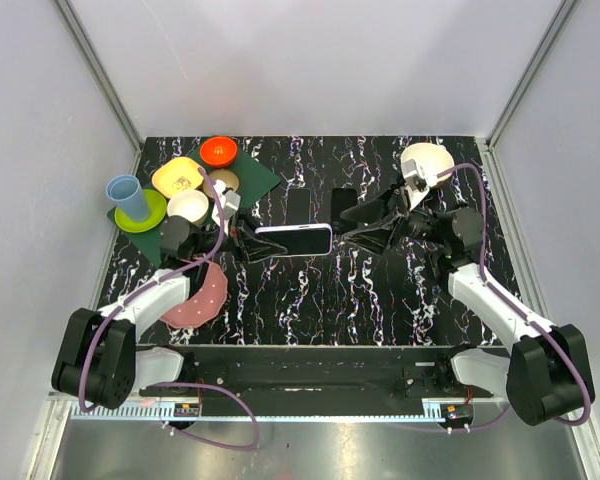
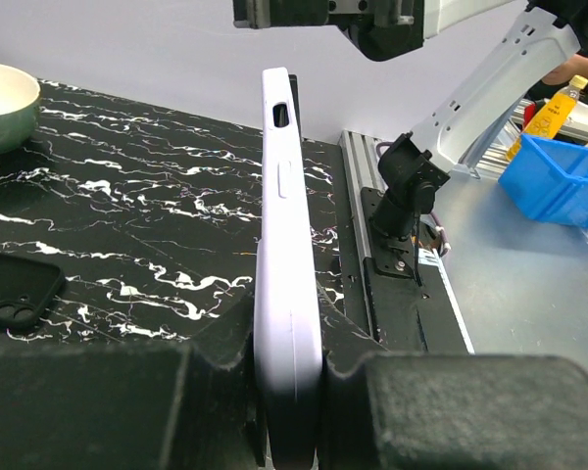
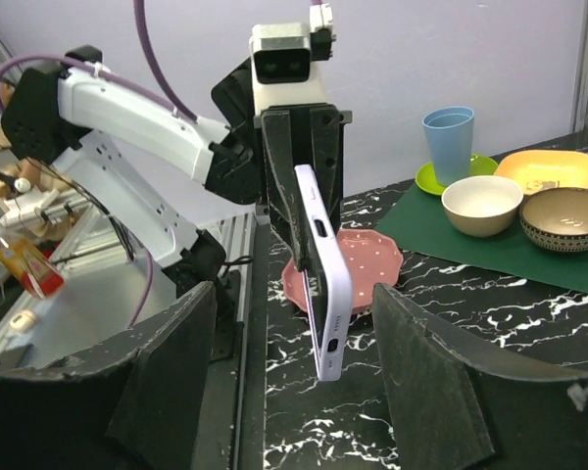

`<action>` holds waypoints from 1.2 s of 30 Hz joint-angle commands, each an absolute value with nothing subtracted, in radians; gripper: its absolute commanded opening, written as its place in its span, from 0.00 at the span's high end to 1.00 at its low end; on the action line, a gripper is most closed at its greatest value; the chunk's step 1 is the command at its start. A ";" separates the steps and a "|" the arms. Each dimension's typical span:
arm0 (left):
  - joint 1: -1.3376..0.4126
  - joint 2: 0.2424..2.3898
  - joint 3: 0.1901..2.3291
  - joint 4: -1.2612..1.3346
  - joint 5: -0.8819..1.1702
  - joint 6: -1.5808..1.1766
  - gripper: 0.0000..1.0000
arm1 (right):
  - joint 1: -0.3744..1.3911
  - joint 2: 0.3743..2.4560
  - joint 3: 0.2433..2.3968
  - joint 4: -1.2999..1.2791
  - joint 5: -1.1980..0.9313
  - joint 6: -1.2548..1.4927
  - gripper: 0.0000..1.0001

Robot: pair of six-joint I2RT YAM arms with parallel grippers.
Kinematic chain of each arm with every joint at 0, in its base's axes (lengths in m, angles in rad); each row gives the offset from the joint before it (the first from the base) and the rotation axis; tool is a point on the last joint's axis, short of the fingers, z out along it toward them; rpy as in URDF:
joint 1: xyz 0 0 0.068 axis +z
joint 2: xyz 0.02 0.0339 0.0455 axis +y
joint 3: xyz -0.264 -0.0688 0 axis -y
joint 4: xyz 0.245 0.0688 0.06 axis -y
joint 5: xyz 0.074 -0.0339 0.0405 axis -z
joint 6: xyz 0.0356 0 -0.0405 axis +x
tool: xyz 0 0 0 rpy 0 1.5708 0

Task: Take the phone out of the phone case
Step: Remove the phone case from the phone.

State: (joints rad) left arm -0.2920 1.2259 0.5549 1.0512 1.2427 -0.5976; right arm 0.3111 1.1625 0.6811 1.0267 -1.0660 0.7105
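Phone [image 1: 294,240] in a smooth lilac case [image 2: 286,294], we see, sits on edge, pinched by the left hand [image 1: 250,243], right hand [image 1: 346,226] spread.

A pale lavender phone case [image 1: 295,240] is held on edge clear of the table, its length level and one end clamped in the left gripper [image 1: 252,243]. The phone [image 3: 314,294] is seated in it, seen as a dark strip along one long side. A port cut-out and a raised button ridge are shown on the case's edge.
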 commanded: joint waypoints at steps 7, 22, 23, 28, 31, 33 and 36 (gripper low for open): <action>-0.281 1.206 0.611 1.069 1.180 -0.545 1.00 | 0.307 1.130 0.750 0.766 -1.085 0.407 0.36; -0.270 1.195 0.624 1.005 1.154 -0.515 1.00 | 0.327 1.157 0.865 0.306 -1.006 0.057 0.33; -0.268 1.195 0.624 1.002 1.155 -0.514 1.00 | 0.334 1.160 0.876 0.275 -1.000 0.031 0.33; -0.264 1.186 0.624 0.992 1.152 -0.509 1.00 | 0.356 1.180 0.914 0.152 -0.954 -0.084 0.32; -0.261 1.183 0.626 0.988 1.150 -0.509 1.00 | 0.368 1.189 0.927 0.098 -0.945 -0.139 0.32; -0.259 1.184 0.624 0.988 1.150 -0.509 1.00 | 0.376 1.192 0.931 0.080 -0.936 -0.164 0.32; -0.259 1.189 0.627 0.988 1.152 -0.514 1.00 | 0.380 1.193 0.931 0.058 -0.942 -0.199 0.31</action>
